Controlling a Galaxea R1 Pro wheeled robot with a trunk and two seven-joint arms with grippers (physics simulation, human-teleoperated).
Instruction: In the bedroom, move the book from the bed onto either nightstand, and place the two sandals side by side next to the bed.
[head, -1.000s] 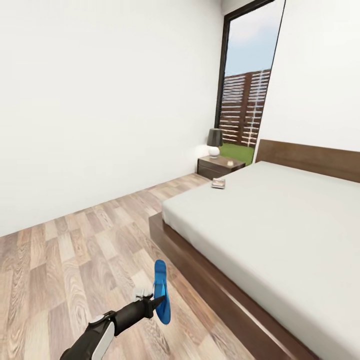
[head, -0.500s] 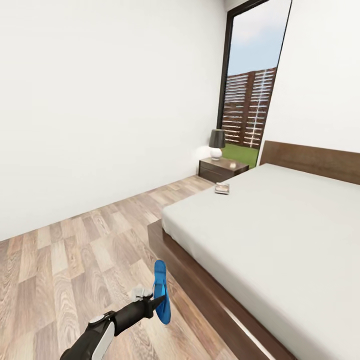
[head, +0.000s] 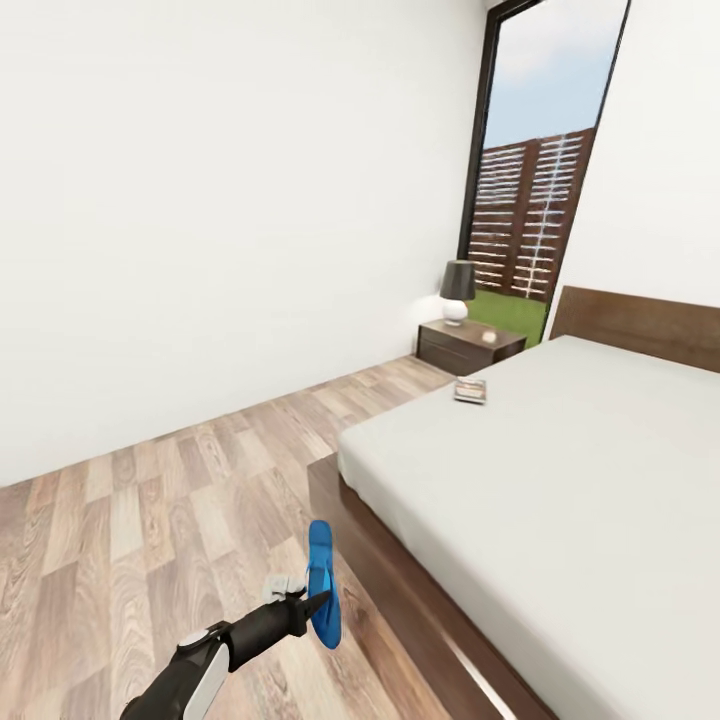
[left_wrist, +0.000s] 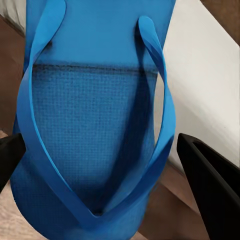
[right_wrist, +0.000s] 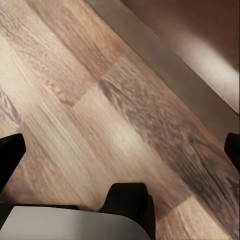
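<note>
Blue sandal (head: 322, 585) hangs clamped in the left gripper (head: 312, 603) beside the bed (head: 560, 470) frame's edge, its blue straps visible up close at the wrist, the right gripper (right_wrist: 120, 150) spread wide over floorboards (head: 150, 520).

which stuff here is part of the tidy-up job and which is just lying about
Part of the job:
sandal, held in the left gripper
book, lying on the bed
nightstand

Just there:
lamp on the nightstand
small pale object beside the lamp
window
</note>
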